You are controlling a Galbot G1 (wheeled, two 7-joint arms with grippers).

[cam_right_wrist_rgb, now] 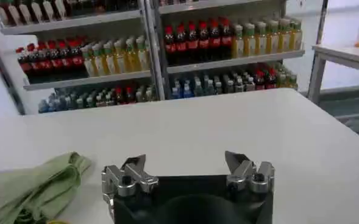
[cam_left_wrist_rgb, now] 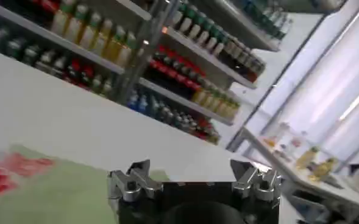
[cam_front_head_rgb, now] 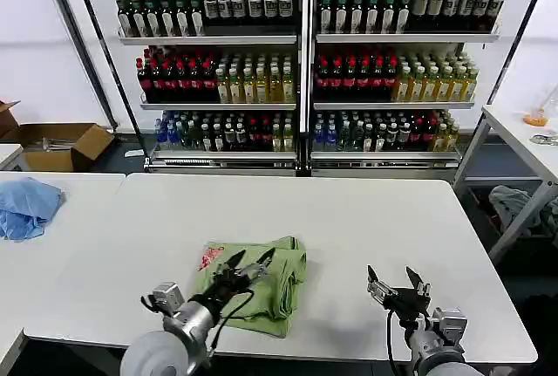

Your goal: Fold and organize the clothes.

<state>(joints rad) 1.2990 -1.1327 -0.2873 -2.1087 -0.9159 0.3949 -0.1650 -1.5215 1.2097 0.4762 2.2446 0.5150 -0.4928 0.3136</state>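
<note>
The clothes (cam_front_head_rgb: 266, 282), a light green shirt with a red-and-white flower print at one corner, lie folded into a compact bundle near the front of the white table (cam_front_head_rgb: 366, 219). My left gripper (cam_front_head_rgb: 250, 263) hovers open well above the bundle, nothing between its fingers. In the left wrist view the green cloth (cam_left_wrist_rgb: 51, 198) lies under and beside that open gripper (cam_left_wrist_rgb: 194, 176). My right gripper (cam_front_head_rgb: 394, 282) stands open over bare table to the right of the bundle. The right wrist view has the open right gripper (cam_right_wrist_rgb: 186, 167) and the bundle's edge (cam_right_wrist_rgb: 33, 185).
A light blue cloth (cam_front_head_rgb: 26, 206) lies on the neighbouring table at the left. Shelves of bottles (cam_front_head_rgb: 301, 62) stand behind the table. A cardboard box (cam_front_head_rgb: 61, 145) sits on the floor at left, and another table (cam_front_head_rgb: 523, 132) stands at right.
</note>
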